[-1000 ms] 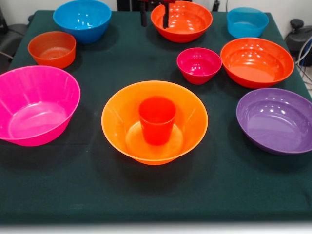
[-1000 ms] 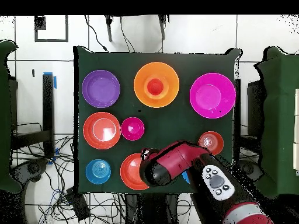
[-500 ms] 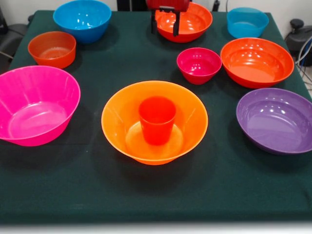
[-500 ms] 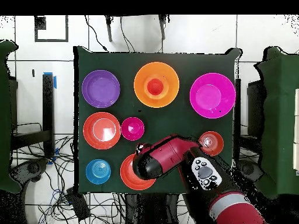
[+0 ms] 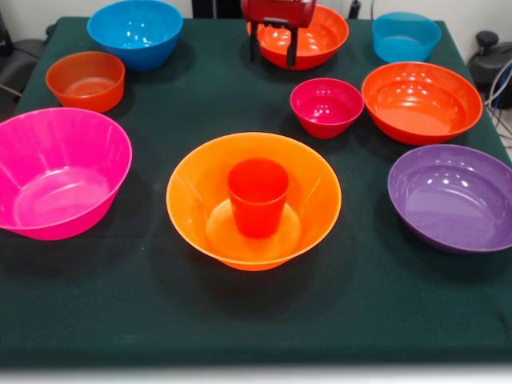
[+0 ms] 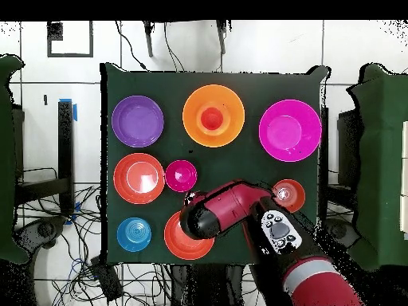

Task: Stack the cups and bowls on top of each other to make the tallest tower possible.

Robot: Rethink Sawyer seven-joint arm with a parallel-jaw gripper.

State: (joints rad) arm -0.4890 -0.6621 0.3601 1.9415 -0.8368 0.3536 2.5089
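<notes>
The tower [image 5: 254,200] is barely begun: a large yellow-orange flared bowl [image 5: 192,204] sits on the green desk [image 5: 240,320] with the small orange-red cup [image 5: 258,196] standing upright inside it, mouth up; nothing else is stacked, so by my judgement nearly all the work remains; two vessels are placed and eight bowls are loose.

The base bowl is glossy and wide-rimmed; the cup is translucent, slightly tapered, taller than wide, and its rim rises a little above the bowl's rim.

Outward from the tower in the front view: the large pink bowl [image 5: 60,172] lies to its left, near but apart; the purple bowl [image 5: 452,196] to its right; the small magenta bowl [image 5: 326,106] beyond it to the right, with a large orange-red bowl [image 5: 422,102] just beside that; further off stand a squat orange bowl [image 5: 85,80], a blue bowl [image 5: 134,32], a smaller blue bowl [image 5: 406,36] and another orange-red bowl [image 5: 312,36].

The gripper [image 5: 274,48] hangs over the near-left rim of that farthest orange-red bowl; its fingers [image 5: 290,50] are spread apart and hold nothing.
</notes>
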